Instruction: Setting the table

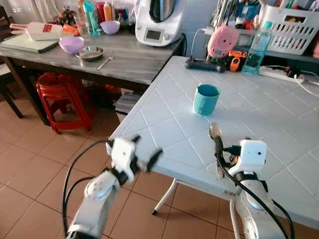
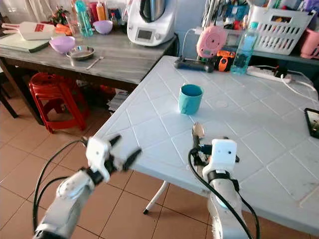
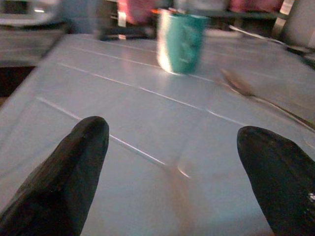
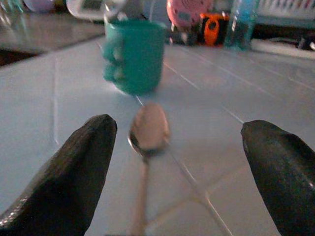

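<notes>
Right wrist view is taken up by a metal spoon (image 4: 145,147) lying flat on the white worktop (image 1: 259,124), its bowl at the far end and its handle running back toward the camera, so that its long axis is lined up with the reach of the right gripper (image 4: 179,172). The two black fingers (image 4: 74,172) are spread wide, one on either side of the spoon, and nothing is held between them. A teal cup (image 1: 206,98) stands upright just beyond the spoon's bowl, apart from it. From the head views the spoon is seen near the worktop's near edge, directly ahead of the right gripper, which is judged the nearer arm for a pick-up. The left gripper (image 1: 142,162) hovers at the worktop's near left corner, fingers likewise wide and empty, well to the left of the spoon. Open tiled surface is left to the right of the spoon and around the cup, so room for sliding or lifting appears ample; the near edge and the cup are the limits to be respected. A bottle (image 1: 257,49), a pink gadget (image 1: 222,42) and a white basket (image 1: 294,30) are kept along the far side.
</notes>
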{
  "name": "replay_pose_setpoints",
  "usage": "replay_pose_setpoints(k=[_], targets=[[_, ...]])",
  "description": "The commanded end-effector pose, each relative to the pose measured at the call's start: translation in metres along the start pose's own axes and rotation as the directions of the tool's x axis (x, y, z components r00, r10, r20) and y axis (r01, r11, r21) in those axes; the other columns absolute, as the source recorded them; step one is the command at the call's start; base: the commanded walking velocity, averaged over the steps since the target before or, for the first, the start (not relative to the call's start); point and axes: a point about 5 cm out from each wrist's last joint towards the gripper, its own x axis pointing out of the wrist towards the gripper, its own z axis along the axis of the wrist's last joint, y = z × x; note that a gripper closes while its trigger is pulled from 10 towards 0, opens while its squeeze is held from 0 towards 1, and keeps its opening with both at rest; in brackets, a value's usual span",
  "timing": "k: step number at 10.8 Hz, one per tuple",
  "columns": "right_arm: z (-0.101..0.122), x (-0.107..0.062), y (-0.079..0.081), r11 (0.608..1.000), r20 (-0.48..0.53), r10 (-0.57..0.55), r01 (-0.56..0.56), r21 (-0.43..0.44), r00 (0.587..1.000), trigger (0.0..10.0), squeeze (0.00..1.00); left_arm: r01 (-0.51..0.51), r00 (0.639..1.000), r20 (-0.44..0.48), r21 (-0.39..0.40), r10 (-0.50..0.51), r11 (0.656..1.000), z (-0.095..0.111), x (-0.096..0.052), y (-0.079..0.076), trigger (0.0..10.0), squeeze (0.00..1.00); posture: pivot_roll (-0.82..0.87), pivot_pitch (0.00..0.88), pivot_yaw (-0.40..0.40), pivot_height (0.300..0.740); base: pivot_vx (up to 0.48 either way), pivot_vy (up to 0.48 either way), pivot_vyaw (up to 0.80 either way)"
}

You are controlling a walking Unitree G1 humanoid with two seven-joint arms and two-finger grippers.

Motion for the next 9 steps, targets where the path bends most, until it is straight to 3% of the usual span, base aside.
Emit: replay_pose_setpoints(k=[1,5,9], targets=[[-0.004,0.0,-0.004,1.0,-0.029,-0.011,0.011,-0.007,1.0,10.0,0.0,0.018,1.0,0.005,0.005,-0.018,1.0,0.004,-0.001,0.0,10.0,0.0,0.03,0.0,0.002,0.74,0.0,0.0,0.0],[-0.013,0.006,-0.005,1.0,-0.118,0.024,-0.026,-0.01,0.993,10.0,0.0,0.075,0.997,-0.011,0.009,-0.075,0.997,0.002,-0.004,-0.004,10.0,0.0,0.04,0.0,-0.014,0.74,0.0,0.0,0.0],[-0.003,0.024,-0.005,0.997,-0.116,0.079,-0.081,-0.015,0.99,10.0,0.0,0.104,0.994,-0.025,0.043,-0.103,0.994,0.006,-0.008,0.001,10.0,0.0,0.05,0.0,-0.015,0.74,0.0,0.0,0.0]])
